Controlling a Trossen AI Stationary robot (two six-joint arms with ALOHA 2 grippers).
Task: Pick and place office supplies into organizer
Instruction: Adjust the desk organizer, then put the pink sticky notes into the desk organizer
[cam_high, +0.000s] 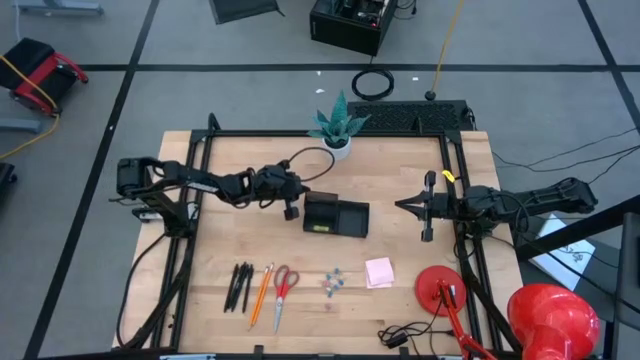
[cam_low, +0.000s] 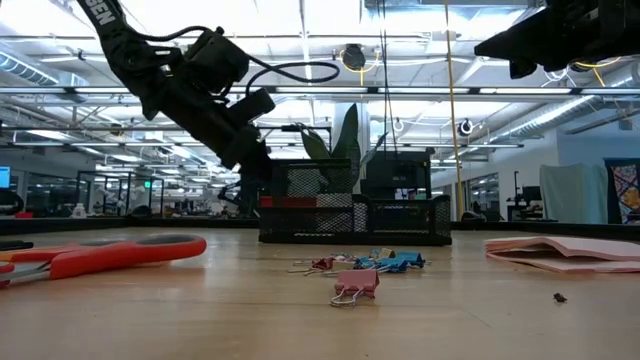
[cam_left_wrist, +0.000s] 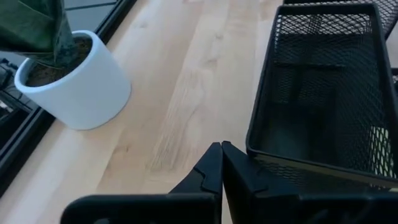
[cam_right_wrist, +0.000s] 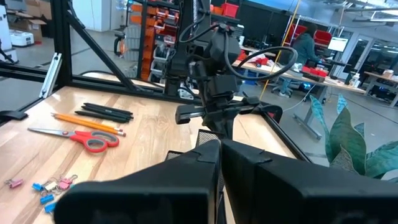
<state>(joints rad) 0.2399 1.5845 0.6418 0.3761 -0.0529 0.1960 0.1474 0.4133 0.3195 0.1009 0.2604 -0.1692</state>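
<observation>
The left gripper (cam_high: 291, 211) hangs beside the tray (cam_high: 336, 216) mid-tabletop, the right gripper (cam_high: 402, 205) on its other side, both jaws shut and empty.

Organizer (cam_high: 336, 216) mid-tabletop (cam_high: 400, 180); plant pot (cam_high: 338, 148) behind it; pens (cam_high: 240, 286), pencil (cam_high: 262, 293), scissors (cam_high: 282, 294), clips (cam_high: 332, 282), sticky pad (cam_high: 379, 271) in a row before it.

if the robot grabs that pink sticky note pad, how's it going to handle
The pink sticky note pad lies flat on the table, so pinching it probably means catching an edge. In the low view its top sheets lift slightly, so they may flex or peel. It looks thin, likely light, and unlikely to roll.
</observation>
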